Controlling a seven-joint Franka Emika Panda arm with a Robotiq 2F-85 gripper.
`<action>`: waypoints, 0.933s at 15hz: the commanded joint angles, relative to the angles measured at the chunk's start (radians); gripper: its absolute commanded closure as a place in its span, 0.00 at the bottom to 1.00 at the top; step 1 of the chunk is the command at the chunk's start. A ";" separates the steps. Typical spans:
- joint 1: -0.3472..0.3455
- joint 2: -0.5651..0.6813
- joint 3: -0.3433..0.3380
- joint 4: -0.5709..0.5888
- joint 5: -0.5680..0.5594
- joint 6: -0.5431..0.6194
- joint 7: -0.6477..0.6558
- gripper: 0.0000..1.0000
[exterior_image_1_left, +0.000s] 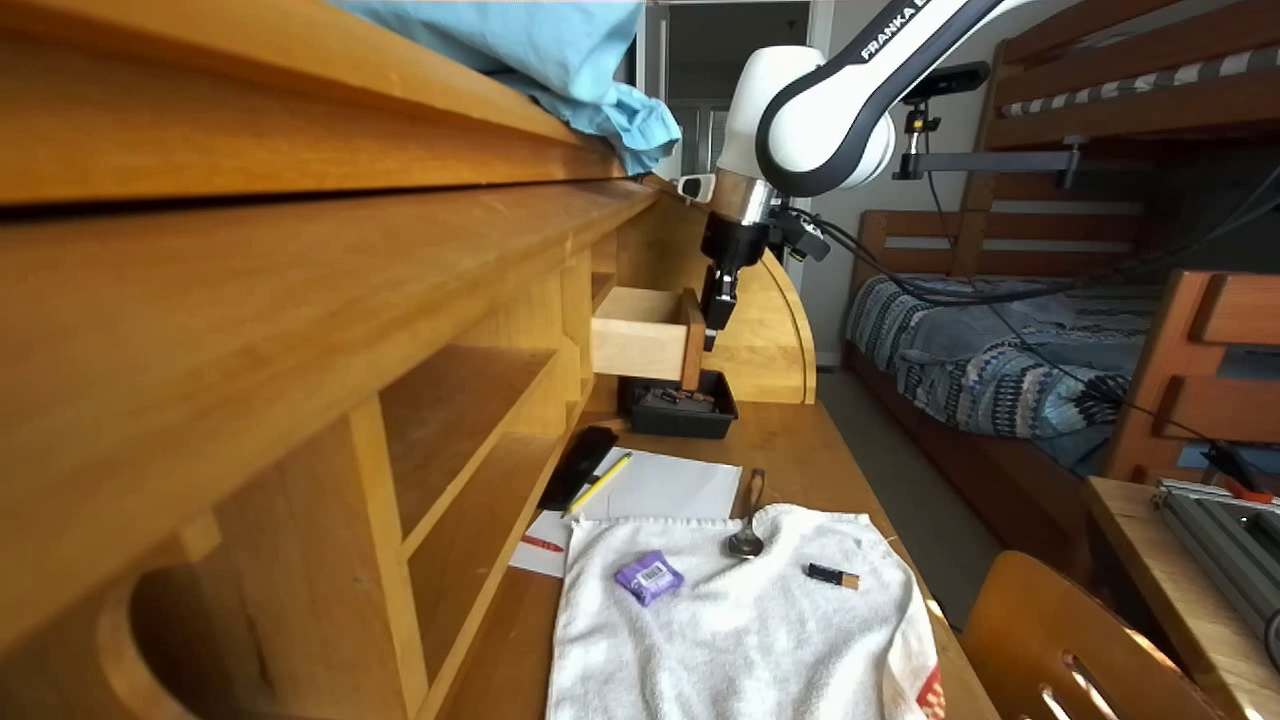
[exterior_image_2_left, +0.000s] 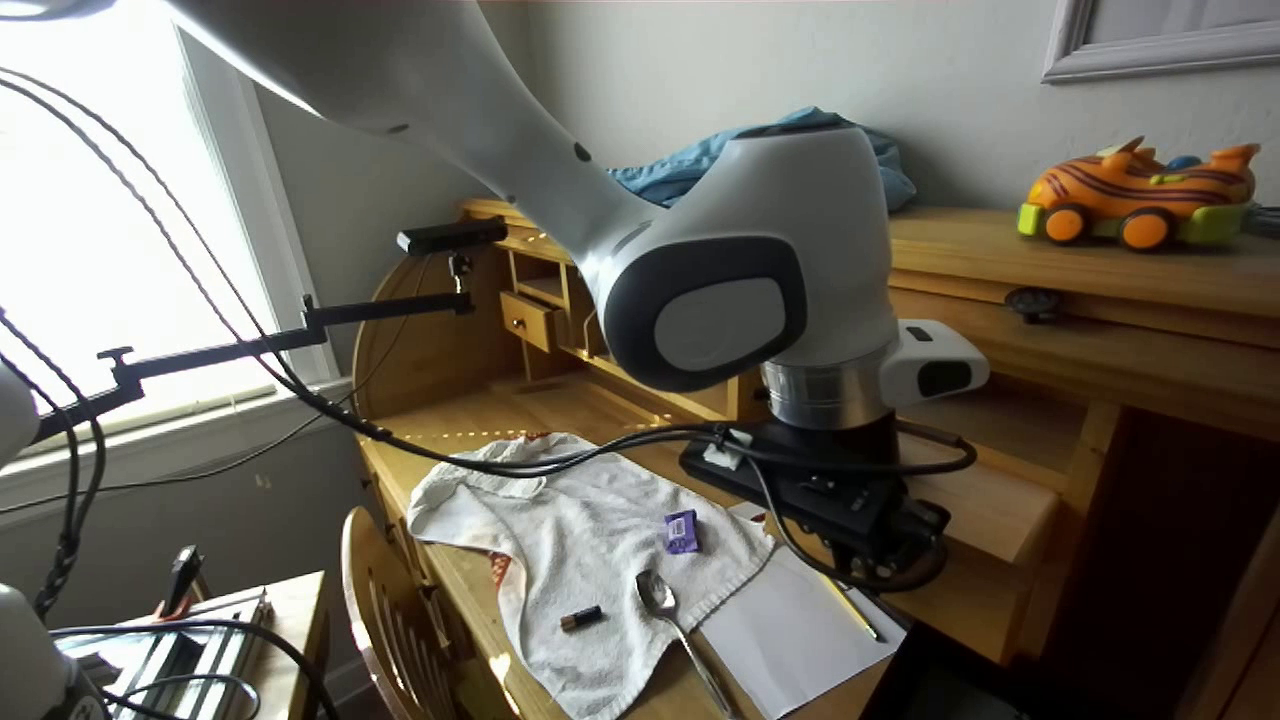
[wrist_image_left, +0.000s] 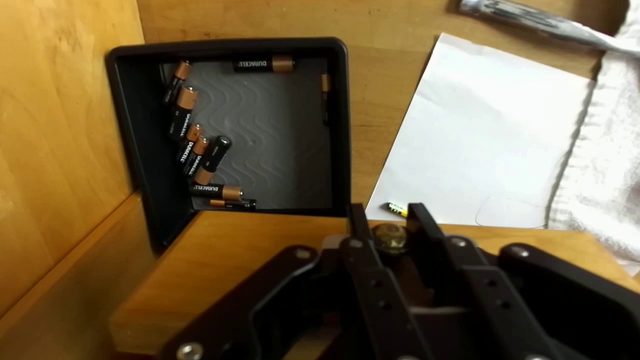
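My gripper (wrist_image_left: 385, 212) is shut on a round brass-coloured drawer knob (wrist_image_left: 390, 238), with one finger on each side of it. The knob sits on the wooden front (wrist_image_left: 265, 232) of a small drawer. In an exterior view the drawer (exterior_image_1_left: 640, 332) stands pulled out of the desk's upper shelving, and my gripper (exterior_image_1_left: 712, 335) is at its front. Below the drawer, a black tray (wrist_image_left: 345, 125) stands on the desk with several black-and-copper batteries (wrist_image_left: 262, 63) in it. In an exterior view the fingertips are hidden behind the gripper body and cables.
White paper (exterior_image_1_left: 680, 488) with a yellow pencil (exterior_image_1_left: 600, 484) lies on the desk. A spoon (exterior_image_1_left: 746, 542), purple packet (exterior_image_1_left: 650, 577) and battery (exterior_image_1_left: 833, 576) lie on a white towel (exterior_image_1_left: 740, 650). A black object (exterior_image_1_left: 580, 465) and red crayon (exterior_image_1_left: 542, 543) lie near the shelves. A chair (exterior_image_2_left: 380, 590) stands alongside.
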 joint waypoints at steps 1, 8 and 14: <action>-0.005 0.021 0.010 0.055 0.002 -0.015 0.016 0.94; 0.008 0.055 -0.017 0.126 -0.036 -0.105 0.079 0.94; 0.002 0.040 0.005 0.106 -0.010 -0.141 0.045 0.75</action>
